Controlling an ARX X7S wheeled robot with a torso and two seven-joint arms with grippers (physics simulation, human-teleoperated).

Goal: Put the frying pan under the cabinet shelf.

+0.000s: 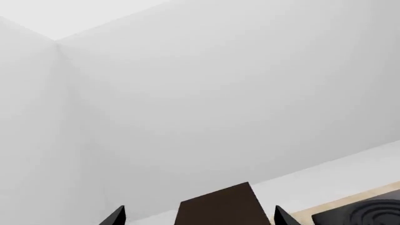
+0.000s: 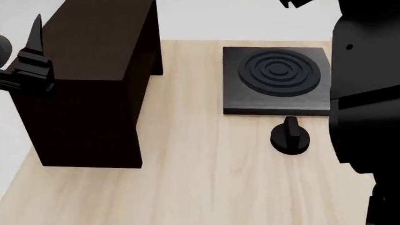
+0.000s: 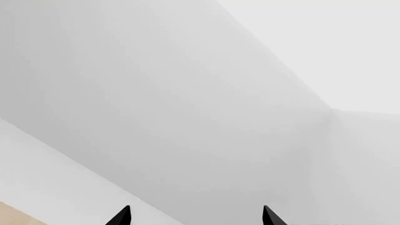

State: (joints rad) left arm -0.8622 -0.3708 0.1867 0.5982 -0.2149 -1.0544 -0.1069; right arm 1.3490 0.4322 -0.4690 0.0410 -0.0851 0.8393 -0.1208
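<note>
bench: pale wood, bare near edge | left gripper: fingers apart, empty, raised | dark brown wooden cabinet shelf: left edge | square black ringed burner plate: far right | right gripper: parted, empty | frying pan: not visible | step: locate pan before reaching

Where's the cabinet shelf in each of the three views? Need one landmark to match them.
Head view: cabinet shelf fills the left part, standing on the wooden table, left of the burner plate.
Left wrist view: only its top shows, at the lower edge between the left claw's fingertips.
Right wrist view: not in it.
Shared landmark: the burner plate, seen in the head and left wrist views.
</note>
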